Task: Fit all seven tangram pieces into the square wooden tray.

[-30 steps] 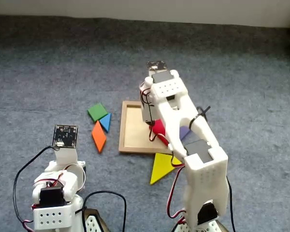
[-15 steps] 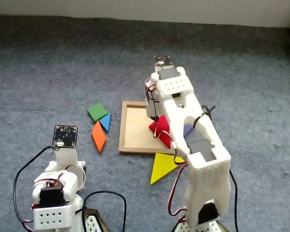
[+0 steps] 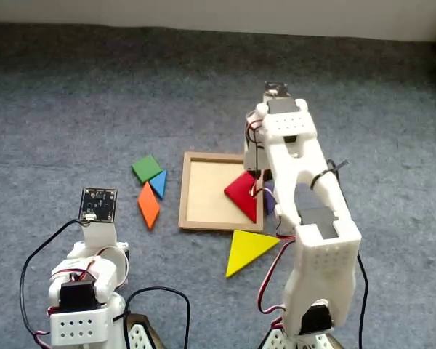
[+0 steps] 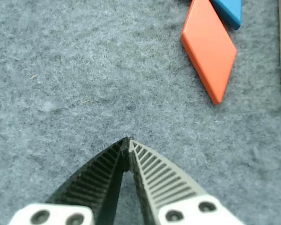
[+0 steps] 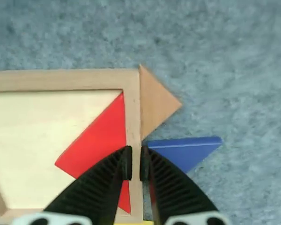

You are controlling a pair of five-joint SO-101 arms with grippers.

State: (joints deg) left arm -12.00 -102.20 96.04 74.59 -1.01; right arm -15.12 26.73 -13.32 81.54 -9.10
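The square wooden tray [image 3: 183,190] lies mid-table with a red triangle [image 3: 241,193] in its right part. My right gripper [image 5: 133,164] is closed on the tray's right rim [image 5: 132,108], with the rim between its fingers. The red triangle [image 5: 96,143] lies just inside that rim. Just outside it are a tan triangle [image 5: 154,101] and a dark blue triangle [image 5: 182,150]. A yellow triangle [image 3: 247,249] sits in front of the tray. Left of the tray are a green square [image 3: 146,168], a small blue triangle [image 3: 158,183] and an orange parallelogram [image 3: 148,205]. My left gripper [image 4: 128,140] rests shut and empty near the orange parallelogram [image 4: 208,47].
Grey carpet covers the whole table. The right arm [image 3: 294,156] stretches over the tray's right side and hides part of the pieces there. The left arm [image 3: 87,283] stays folded at the front left. Bare carpet lies behind the tray.
The right arm has swung to the right and farther back, off the tray's middle to its right rim. The red triangle now shows mostly. The left arm has not moved.
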